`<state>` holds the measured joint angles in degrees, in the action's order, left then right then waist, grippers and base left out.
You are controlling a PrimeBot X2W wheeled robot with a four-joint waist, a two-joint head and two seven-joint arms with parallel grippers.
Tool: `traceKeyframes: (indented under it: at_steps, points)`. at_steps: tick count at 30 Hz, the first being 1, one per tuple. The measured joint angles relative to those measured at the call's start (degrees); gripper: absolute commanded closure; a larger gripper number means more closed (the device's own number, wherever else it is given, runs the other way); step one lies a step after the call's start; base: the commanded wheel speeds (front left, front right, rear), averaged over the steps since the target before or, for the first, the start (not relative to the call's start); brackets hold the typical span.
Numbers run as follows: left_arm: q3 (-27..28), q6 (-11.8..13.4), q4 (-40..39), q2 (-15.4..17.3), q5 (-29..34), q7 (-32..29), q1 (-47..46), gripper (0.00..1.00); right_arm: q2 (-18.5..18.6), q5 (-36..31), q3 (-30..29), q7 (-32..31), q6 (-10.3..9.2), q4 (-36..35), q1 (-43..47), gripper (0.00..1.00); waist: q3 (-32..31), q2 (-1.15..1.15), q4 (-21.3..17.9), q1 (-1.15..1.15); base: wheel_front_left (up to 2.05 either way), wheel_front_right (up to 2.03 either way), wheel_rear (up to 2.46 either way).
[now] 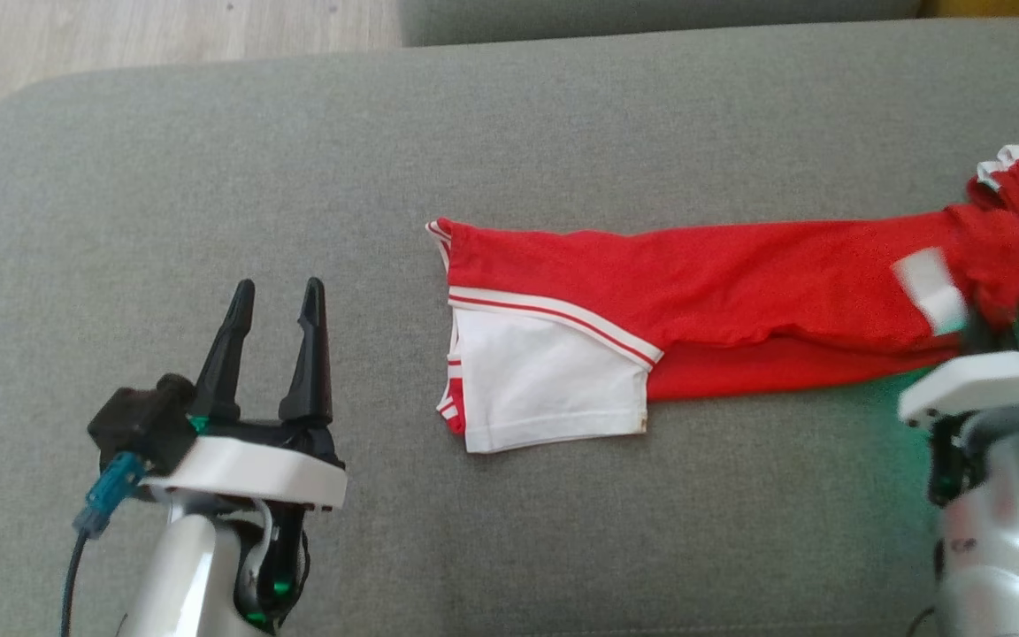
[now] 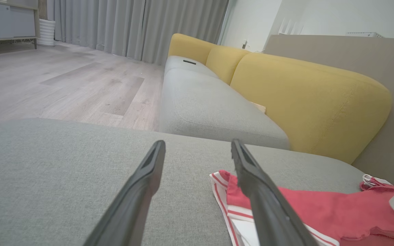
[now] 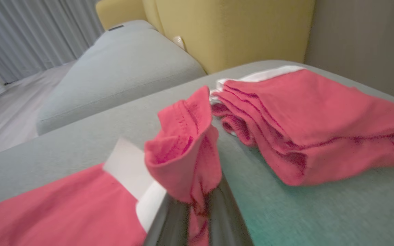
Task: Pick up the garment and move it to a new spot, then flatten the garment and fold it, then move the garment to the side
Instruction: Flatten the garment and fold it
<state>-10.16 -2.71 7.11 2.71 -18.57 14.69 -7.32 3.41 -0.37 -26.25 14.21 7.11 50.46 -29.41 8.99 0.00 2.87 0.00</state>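
The garment (image 1: 695,283) is red with a white sleeve panel. It lies in a long folded strip across the grey cushion (image 1: 209,177). My left gripper (image 1: 279,287) hovers open to the left of the strip's white end and touches nothing. The left wrist view shows the open left gripper (image 2: 197,143) with the garment (image 2: 320,212) low on the right. My right gripper (image 3: 197,208) is shut on a raised fold of the garment (image 3: 183,147) at the strip's right end. In the head view its fingers show dark and blurred just beyond the white wrist housing (image 1: 978,380).
A bunched red and white heap (image 3: 303,130) lies just past the pinched fold; I cannot tell whether it is joined to it. A grey sofa seat (image 2: 210,106) with a yellow backrest (image 2: 306,99) stands beyond the cushion. Wood floor (image 2: 63,85) lies off the far edge.
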Motion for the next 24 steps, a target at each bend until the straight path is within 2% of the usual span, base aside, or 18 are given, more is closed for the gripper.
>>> traceKeyframes:
  at_steps: [2,6,7,10,12,18,24]
  points:
    - [-0.1,0.0,0.1,0.0,0.0,0.0,0.0,0.00,-0.6,0.6,2.9,0.0,0.00,-1.0,0.0,1.00,-0.6,0.00,0.0,0.00,0.00,0.00,0.00]
    - [-0.2,-0.1,0.5,0.0,-0.2,0.0,0.1,0.00,-0.4,9.8,16.9,0.0,0.00,-1.7,-0.2,1.00,-1.7,0.00,0.5,0.00,0.00,0.00,0.00]
    - [-0.2,-0.1,0.5,0.0,-0.2,0.0,0.1,0.00,-0.4,9.8,16.9,0.0,0.00,-1.7,-0.2,1.00,-1.7,0.00,0.5,0.00,0.00,0.00,0.00]
    - [-0.5,-0.4,0.5,0.0,-0.2,0.0,0.3,0.00,-0.4,16.6,26.7,-0.2,0.00,-5.0,0.1,1.00,-2.4,0.00,1.2,0.00,0.00,0.00,0.00]
    - [-0.4,-0.3,0.5,0.0,-0.2,0.0,0.3,0.00,-0.4,19.3,31.1,-1.2,0.00,-7.5,0.8,1.00,-2.7,0.00,1.7,0.00,0.00,0.00,0.00]
    - [-1.6,-0.3,0.5,0.0,-0.2,0.0,0.8,0.00,-0.3,24.1,40.5,-4.1,0.00,-12.1,3.1,1.00,-2.8,0.00,3.9,0.00,0.00,0.00,0.00]
    - [-2.2,-0.3,0.7,0.0,-0.6,0.0,1.2,0.00,-0.1,26.1,48.1,-6.2,0.00,-14.2,3.3,1.00,-2.5,0.00,6.9,0.00,0.00,0.00,0.00]
